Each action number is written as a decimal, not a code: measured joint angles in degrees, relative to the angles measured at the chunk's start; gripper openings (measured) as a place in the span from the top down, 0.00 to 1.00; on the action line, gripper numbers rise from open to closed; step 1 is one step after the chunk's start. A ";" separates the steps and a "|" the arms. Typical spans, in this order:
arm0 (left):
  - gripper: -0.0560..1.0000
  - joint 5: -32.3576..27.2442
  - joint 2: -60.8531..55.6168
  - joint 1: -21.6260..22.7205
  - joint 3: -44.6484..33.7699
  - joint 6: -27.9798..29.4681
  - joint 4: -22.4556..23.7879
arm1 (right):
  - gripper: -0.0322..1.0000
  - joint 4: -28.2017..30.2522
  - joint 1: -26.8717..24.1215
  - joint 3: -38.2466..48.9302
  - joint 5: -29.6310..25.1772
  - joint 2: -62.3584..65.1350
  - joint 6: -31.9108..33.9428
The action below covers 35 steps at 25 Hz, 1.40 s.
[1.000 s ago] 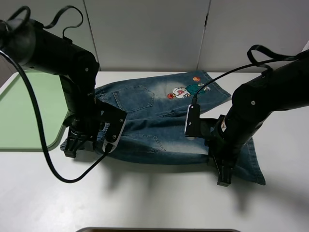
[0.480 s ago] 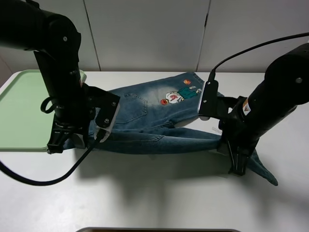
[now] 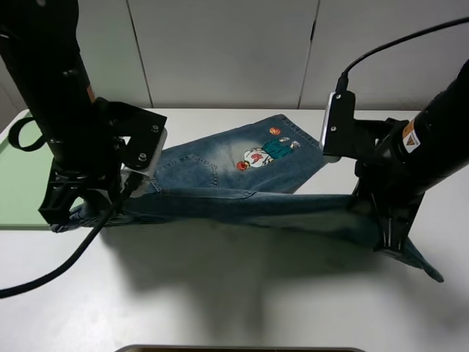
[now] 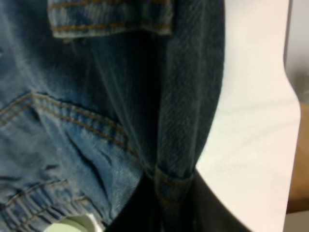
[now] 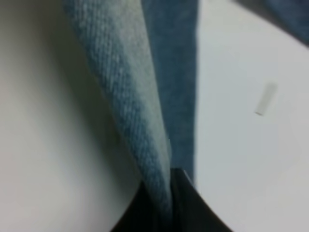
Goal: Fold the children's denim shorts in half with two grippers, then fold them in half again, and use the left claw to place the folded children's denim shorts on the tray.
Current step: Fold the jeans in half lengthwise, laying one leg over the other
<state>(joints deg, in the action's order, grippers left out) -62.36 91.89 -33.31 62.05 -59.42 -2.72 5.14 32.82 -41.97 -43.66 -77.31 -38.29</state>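
The children's denim shorts (image 3: pixel 242 180) hang stretched between my two grippers above the white table, near edge lifted, far part with the cartoon patch (image 3: pixel 265 152) still lying on the table. My left gripper (image 3: pixel 60 220) is shut on the shorts' waistband end, near the tray's edge. My right gripper (image 3: pixel 392 246) is shut on the leg hem end, a corner dangling below it. The left wrist view shows denim folds and seams (image 4: pixel 111 121) pinched in the jaws. The right wrist view shows a denim fold (image 5: pixel 145 111) clamped at the fingertips. The pale-green tray (image 3: pixel 18 183) lies at the far left, mostly hidden by my left arm.
The white table (image 3: pixel 234 301) stretches in front of the shorts. White wall panels stand behind. A dark edge shows at the bottom of the exterior view.
Both grippers have risen and moved apart with the shorts' near edge, pulling the denim taut off the table. The left arm has shifted left over the tray's edge.
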 joint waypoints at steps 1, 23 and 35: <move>0.89 0.00 -0.38 0.00 0.05 0.90 0.00 | 0.99 0.70 0.00 -0.92 -1.06 0.34 0.00; 0.90 4.60 -0.79 -0.01 0.05 14.58 7.35 | 0.99 12.78 0.00 -33.42 -8.29 -25.24 -10.96; 0.90 15.28 4.14 -0.01 -0.28 33.76 19.87 | 0.99 9.77 -4.75 -39.94 -4.03 -31.05 -16.36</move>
<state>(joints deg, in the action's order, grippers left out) -47.08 96.04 -33.32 61.77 -25.67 17.15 14.91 28.07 -81.91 -47.68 -108.36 -54.66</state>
